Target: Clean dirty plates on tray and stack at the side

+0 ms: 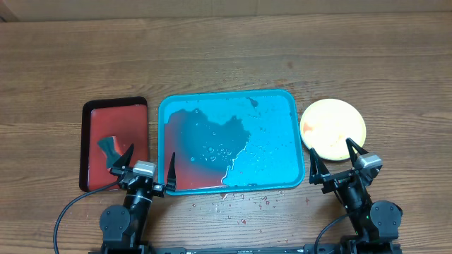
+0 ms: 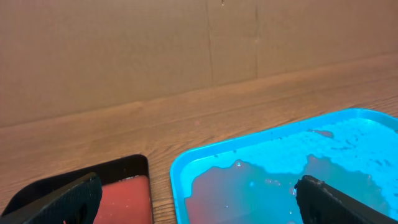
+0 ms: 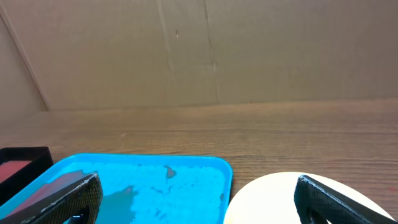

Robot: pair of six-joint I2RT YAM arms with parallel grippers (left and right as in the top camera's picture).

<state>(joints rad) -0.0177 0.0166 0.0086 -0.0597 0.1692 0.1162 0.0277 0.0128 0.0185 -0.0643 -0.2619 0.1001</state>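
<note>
At the near edge of the wooden bench (image 1: 226, 49) my left gripper (image 1: 148, 168) and right gripper (image 1: 333, 159) both hang with jaws spread wide, holding nothing. Between them, reddish drops (image 1: 247, 203) dot the wood. Then comes the large teal-blue plastic tray (image 1: 279, 152), carrying no plates, only pink water pooled toward its left side. Left of it lies a smaller dark red tray with a black rim (image 1: 95, 120). The round pale yellow plastic plate (image 1: 333, 123) sits by the teal tray's right edge, faintly smeared. I cannot tell whether others lie beneath it. I judge it light, stiff and wet-slick, so I'd pinch its thin near rim, one finger under.
</note>
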